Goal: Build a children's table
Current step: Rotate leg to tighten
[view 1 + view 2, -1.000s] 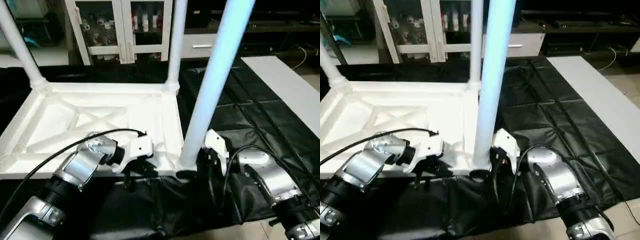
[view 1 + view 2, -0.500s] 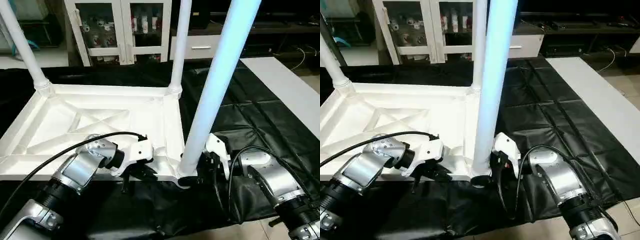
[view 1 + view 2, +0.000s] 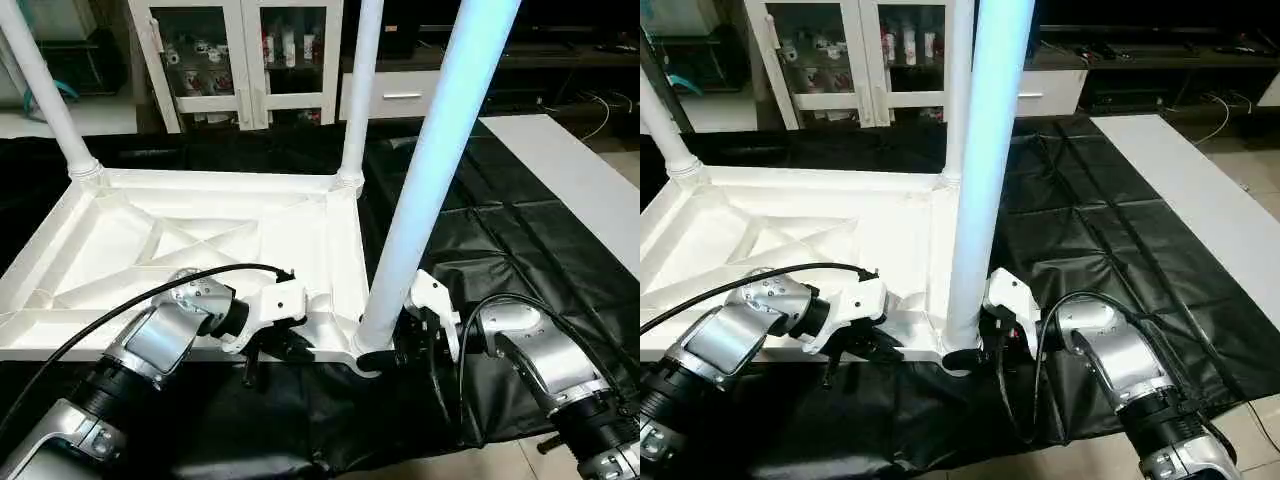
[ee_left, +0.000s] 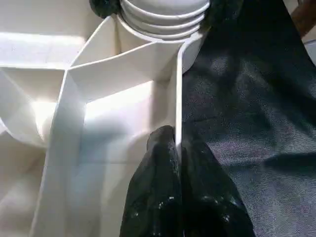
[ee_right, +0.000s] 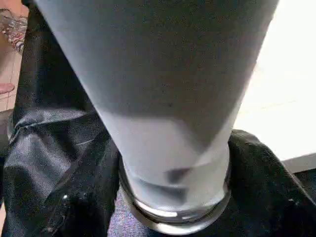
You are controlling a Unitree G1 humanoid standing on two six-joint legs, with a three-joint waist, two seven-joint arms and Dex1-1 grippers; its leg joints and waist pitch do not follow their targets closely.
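Observation:
The white tabletop (image 3: pixel 200 240) lies upside down on a black mat, its X ribs facing up. Three white legs stand in its corner sockets: far left (image 3: pixel 45 90), far right (image 3: pixel 355 100) and near right (image 3: pixel 420 200). My left gripper (image 3: pixel 285 347) is shut on the thin near rim of the tabletop (image 4: pixel 178 98), just beside the near right socket (image 4: pixel 163 19). My right gripper (image 3: pixel 385 355) hugs the base of the near right leg (image 5: pixel 168 98), with a black finger (image 5: pixel 74 202) pressed against each side just above the socket collar.
The black mat (image 3: pixel 500 220) spreads to the right of the tabletop. A flat white board (image 3: pixel 570 170) lies along its far right side. A white cabinet with glass doors (image 3: pixel 240 50) stands behind. Bare floor shows at the bottom right (image 3: pixel 520 460).
My right gripper's jaws have narrowed around the base of the near right leg. The left gripper has kept its hold on the rim. The view has shifted slightly.

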